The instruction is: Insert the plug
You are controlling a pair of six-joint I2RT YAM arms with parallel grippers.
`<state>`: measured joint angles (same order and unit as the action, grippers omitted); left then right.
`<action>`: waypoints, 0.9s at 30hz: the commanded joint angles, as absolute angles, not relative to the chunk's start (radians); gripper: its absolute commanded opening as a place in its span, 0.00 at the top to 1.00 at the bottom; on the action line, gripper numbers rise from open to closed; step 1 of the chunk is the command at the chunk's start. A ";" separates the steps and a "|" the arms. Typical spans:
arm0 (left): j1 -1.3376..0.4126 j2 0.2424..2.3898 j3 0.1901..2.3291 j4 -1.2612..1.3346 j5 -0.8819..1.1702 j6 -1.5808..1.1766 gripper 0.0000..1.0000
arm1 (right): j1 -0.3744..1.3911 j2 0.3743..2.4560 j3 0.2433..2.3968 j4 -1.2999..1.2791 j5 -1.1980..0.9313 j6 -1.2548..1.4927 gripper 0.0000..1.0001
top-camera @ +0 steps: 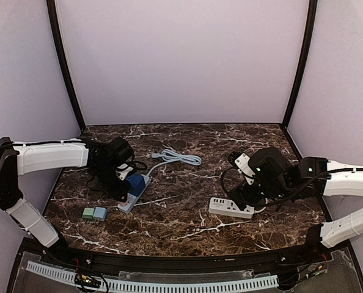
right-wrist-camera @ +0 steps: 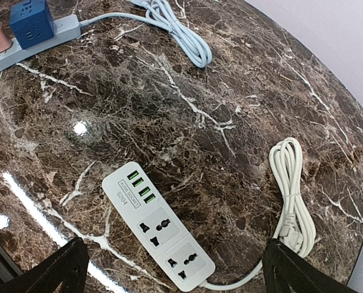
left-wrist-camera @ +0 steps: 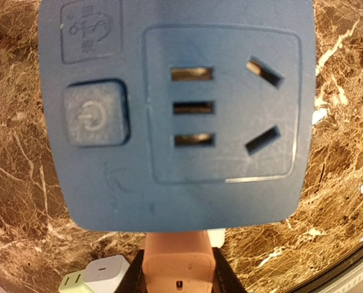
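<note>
Nearest, the right gripper [right-wrist-camera: 175, 256] hung wide open over the white strip [right-wrist-camera: 157, 226]; beyond, the left gripper [left-wrist-camera: 178, 268] was closed against the pink-orange plug [left-wrist-camera: 169, 110], which sat upright on the grey strip [top-camera: 125, 203], apparently seated, leaving only release and verification.

My left arm [top-camera: 50, 155] stretches inward, with the left gripper [top-camera: 128, 180] pinched closed on the pink-orange plug. My right arm [top-camera: 346, 181] folds low, and the right gripper [right-wrist-camera: 175, 271] points downward with its jaws spread wide.
</note>
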<state>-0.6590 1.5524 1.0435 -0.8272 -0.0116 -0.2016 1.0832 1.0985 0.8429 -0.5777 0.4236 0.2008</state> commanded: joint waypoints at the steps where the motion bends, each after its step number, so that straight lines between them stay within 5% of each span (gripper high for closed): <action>1: -0.628 1.625 0.988 -0.781 0.049 -0.118 0.99 | 1.078 1.098 0.851 -0.590 0.428 0.210 0.01; 19: -0.601 1.683 1.005 -0.787 0.042 -0.159 0.99 | 1.077 1.138 0.892 -0.609 0.451 0.257 0.01; 27: -0.601 1.600 1.051 -0.836 0.055 -0.166 0.70 | 1.076 1.142 0.894 -0.601 0.458 0.257 0.02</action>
<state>-0.6083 1.5852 1.0672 -0.8455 0.0467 -0.1680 1.0832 1.1374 0.8719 -0.6067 0.4431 0.2459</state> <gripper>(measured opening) 0.267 0.986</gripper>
